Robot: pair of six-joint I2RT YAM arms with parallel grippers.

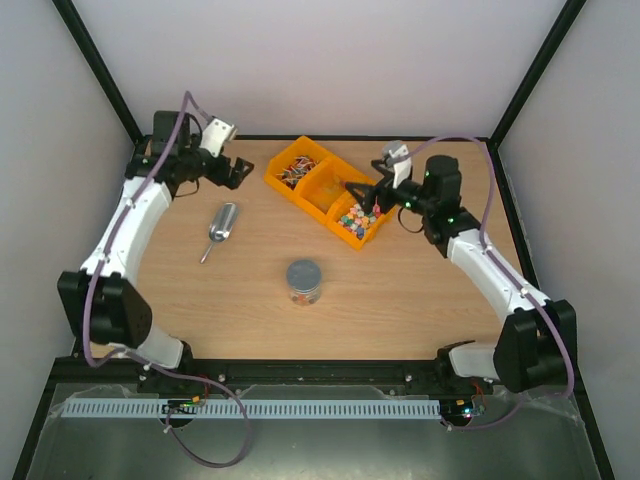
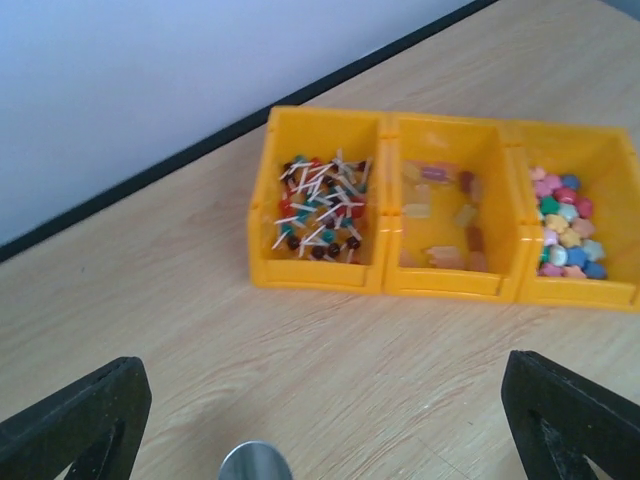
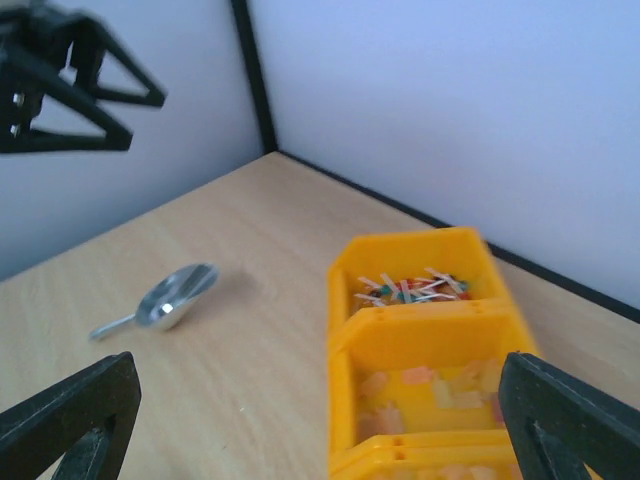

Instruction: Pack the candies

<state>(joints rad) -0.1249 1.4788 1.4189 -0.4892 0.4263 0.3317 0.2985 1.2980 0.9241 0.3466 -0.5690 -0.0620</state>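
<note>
candies [image 2: 320, 215] in bins [image 2: 440, 283], scoop [image 2: 255, 462] cut off

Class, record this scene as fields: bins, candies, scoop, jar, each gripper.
bins: three, yellow, side by side in a row
candies: one kind per bin
scoop: lying left of the jar, unheld
jar: upright, grey-topped, apart from the bins
left gripper: open, empty
right gripper: open, empty, by the bins

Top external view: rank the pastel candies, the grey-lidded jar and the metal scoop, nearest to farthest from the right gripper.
1. Pastel candies, right, close by the right gripper.
2. Grey-lidded jar, table centre.
3. Metal scoop, left side.
</note>
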